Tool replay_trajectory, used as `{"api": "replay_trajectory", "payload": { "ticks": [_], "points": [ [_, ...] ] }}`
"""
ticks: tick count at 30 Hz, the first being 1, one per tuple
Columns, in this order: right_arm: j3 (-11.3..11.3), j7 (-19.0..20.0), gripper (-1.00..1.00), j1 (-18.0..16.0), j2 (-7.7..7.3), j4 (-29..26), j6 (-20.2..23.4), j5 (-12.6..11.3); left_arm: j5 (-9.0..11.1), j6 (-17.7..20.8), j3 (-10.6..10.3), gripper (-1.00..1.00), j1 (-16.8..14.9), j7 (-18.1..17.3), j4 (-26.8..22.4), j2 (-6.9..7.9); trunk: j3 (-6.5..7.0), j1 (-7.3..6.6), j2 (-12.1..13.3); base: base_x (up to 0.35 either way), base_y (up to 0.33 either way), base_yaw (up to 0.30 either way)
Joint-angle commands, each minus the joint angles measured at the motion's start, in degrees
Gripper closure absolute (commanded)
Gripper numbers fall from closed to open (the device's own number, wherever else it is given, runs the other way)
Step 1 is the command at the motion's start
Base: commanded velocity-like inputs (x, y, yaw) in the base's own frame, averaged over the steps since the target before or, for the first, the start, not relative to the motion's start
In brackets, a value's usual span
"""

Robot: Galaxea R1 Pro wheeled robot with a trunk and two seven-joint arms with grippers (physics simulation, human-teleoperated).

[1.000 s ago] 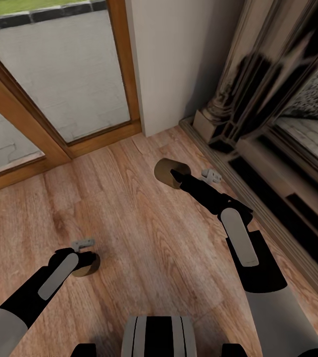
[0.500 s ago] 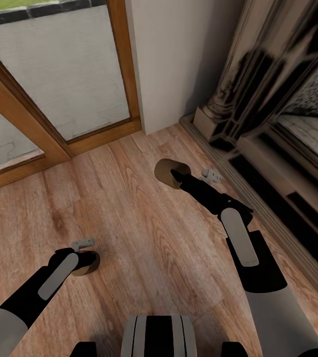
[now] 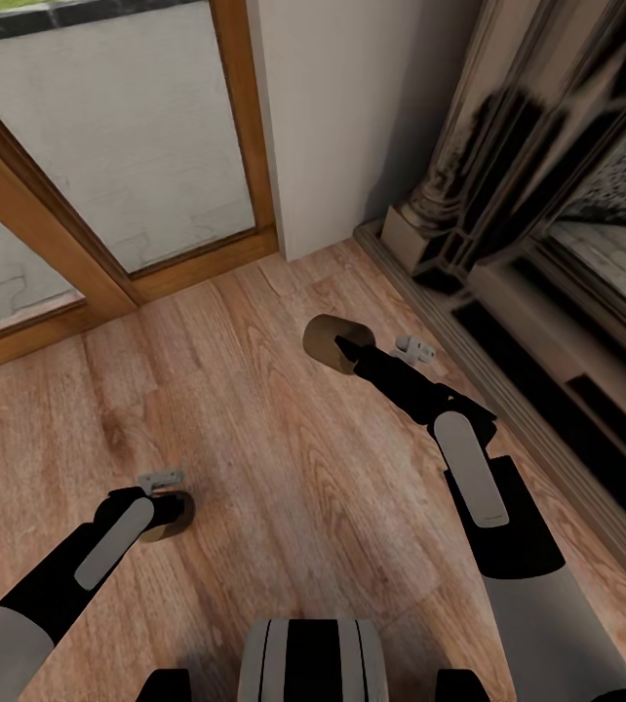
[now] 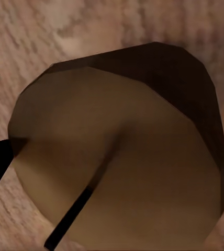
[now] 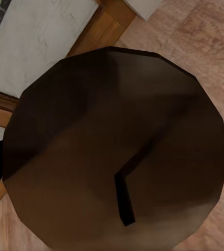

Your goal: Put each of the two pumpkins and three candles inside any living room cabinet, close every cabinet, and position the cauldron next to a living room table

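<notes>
Change: view sliding slightly; arms and candles unmoved relative to each other.
Left gripper (image 3: 162, 507): gripping a candle (image 3: 169, 517) low, near trunk.
Right gripper (image 3: 344, 349): reaching forward – clamping second candle (image 3: 328, 341).
Clearance: fireplace (image 3: 547, 244) edging right; open wood floor (image 3: 254, 439) between arms.

Two tan-brown candles, one (image 3: 328, 341) and another (image 3: 169, 517), each with a black wick, show against the warm orange-brown grained wood floor (image 3: 274, 458), beside a mottled grey-and-black stone fireplace (image 3: 547, 195).
</notes>
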Motion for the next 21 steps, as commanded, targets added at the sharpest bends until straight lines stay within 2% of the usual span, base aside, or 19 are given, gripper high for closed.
{"api": "replay_trajectory", "payload": {
  "ticks": [1, 5, 6, 21],
  "points": [
    [0.0, -0.6, 1.00, 0.0, 0.00, -0.1, 0.1, -0.6, 2.4, -1.0, -0.2, -1.00, 0.0, -0.9, -0.1, 0.08, -0.05, 0.01, 0.0, 0.000, 0.000, 0.000],
    [0.0, -0.6, 1.00, 0.1, -0.01, -0.1, 0.1, -0.6, 2.4, -1.0, -0.2, -1.00, 0.0, -0.9, -0.1, 0.15, -0.05, 0.01, 0.0, 0.000, 0.000, 0.000],
    [0.0, -0.6, 1.00, 0.3, -0.02, -0.1, 0.1, -0.6, 2.4, -1.0, -0.2, 1.00, 0.0, -0.9, -0.1, 0.16, -0.05, 0.01, 0.0, 0.000, 0.000, 0.000],
    [-0.1, -0.6, 1.00, 0.8, -0.04, -0.1, 0.1, -0.6, 2.4, -0.9, -0.2, 1.00, 0.0, -1.0, -0.2, 0.24, -0.05, 0.01, 0.0, 0.000, 0.000, 0.000]
  ]
}}
